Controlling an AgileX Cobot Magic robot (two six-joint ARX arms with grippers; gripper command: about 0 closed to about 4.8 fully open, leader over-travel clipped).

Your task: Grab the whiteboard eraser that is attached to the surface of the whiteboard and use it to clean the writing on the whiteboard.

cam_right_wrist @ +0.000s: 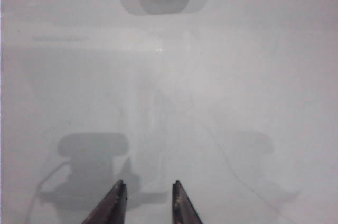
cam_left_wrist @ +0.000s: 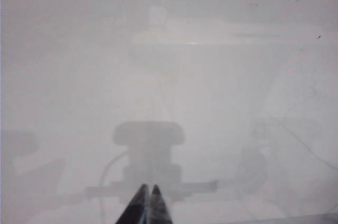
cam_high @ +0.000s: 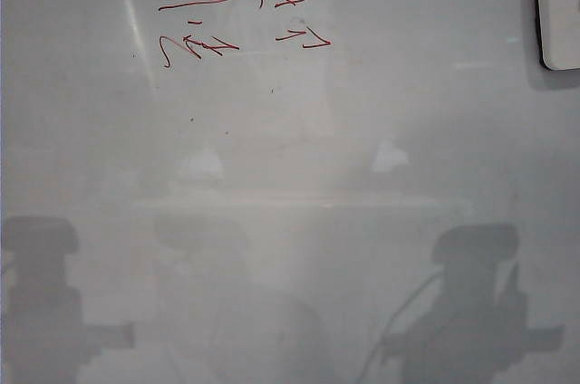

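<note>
Red writing [cam_high: 240,26] sits at 11 o'clock on the whiteboard [cam_high: 381,130], the whiteboard eraser [cam_high: 559,9] at 2 o'clock remains ungrasped, so the empty, slightly parted right gripper [cam_right_wrist: 147,203] must reach it first; left gripper [cam_left_wrist: 148,205] closed, empty.

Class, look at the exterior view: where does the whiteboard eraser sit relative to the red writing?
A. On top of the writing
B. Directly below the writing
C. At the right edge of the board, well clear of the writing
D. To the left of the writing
C: the whiteboard eraser clings at the right edge of the whiteboard, with bare board between it and the writing.
</note>
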